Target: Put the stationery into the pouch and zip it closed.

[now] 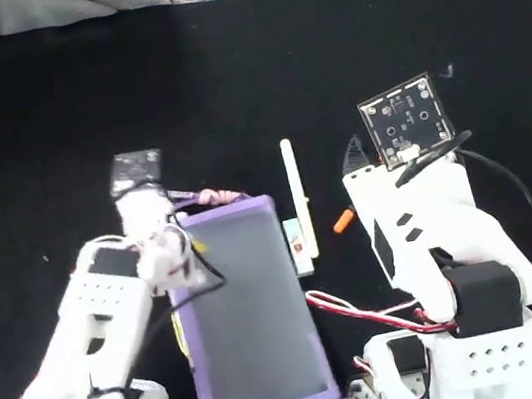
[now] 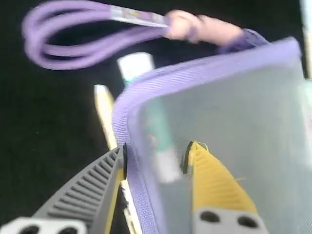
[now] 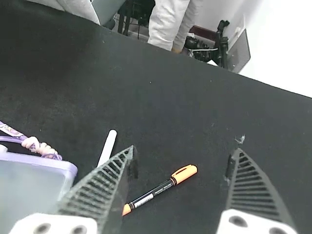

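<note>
Now your right gripper [image 3: 184, 152] hangs wide open and empty above the orange marker [image 3: 158, 189], which lies on the table [image 3: 146, 87] with its long axis slanting across the finger gap; your left gripper [image 2: 156, 152], farther from that marker, pinches the rim of the purple pouch [image 2: 234, 122]

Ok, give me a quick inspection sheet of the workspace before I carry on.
Surface: black table, flat.
Job's things: purple pouch with translucent panel; white pen and orange marker lie outside it.
Clutter: nothing seen.
End effectors: left end effector at the pouch's edge; right end effector open near the marker.
Cables: red and white wires between the arm bases.
Surroundings: white wall beyond the table.
</note>
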Robot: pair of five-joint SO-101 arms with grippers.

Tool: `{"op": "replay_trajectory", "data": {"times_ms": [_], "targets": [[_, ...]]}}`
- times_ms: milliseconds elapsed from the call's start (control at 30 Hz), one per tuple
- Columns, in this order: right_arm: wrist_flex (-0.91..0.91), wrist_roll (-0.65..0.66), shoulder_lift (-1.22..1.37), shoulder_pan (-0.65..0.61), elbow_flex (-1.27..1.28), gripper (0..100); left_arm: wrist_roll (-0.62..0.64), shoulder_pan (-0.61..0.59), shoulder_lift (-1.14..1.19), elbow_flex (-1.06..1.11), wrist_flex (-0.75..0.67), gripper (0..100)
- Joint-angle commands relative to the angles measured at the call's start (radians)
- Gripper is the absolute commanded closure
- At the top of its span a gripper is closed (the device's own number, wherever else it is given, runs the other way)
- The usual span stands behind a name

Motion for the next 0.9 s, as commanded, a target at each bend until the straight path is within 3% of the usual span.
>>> {"op": "replay_trajectory", "data": {"times_ms": [0,567,700,867], "targets": [[-0.023,0.002,-0.005,0.014,-0.004,70.5,0.023,-0.102,0.017,-0.064,-0.012,79],[-0.023,0.003,-0.005,0.014,-0.004,70.5,0.023,-0.111,0.014,-0.082,0.041,79],[-0.023,0.003,-0.005,0.014,-0.004,70.5,0.023,-0.111,-0.055,-0.13,0.126,79],[-0.023,0.003,-0.005,0.014,-0.002,70.5,0.023,-0.11,-0.16,-0.042,0.08,79]]}}
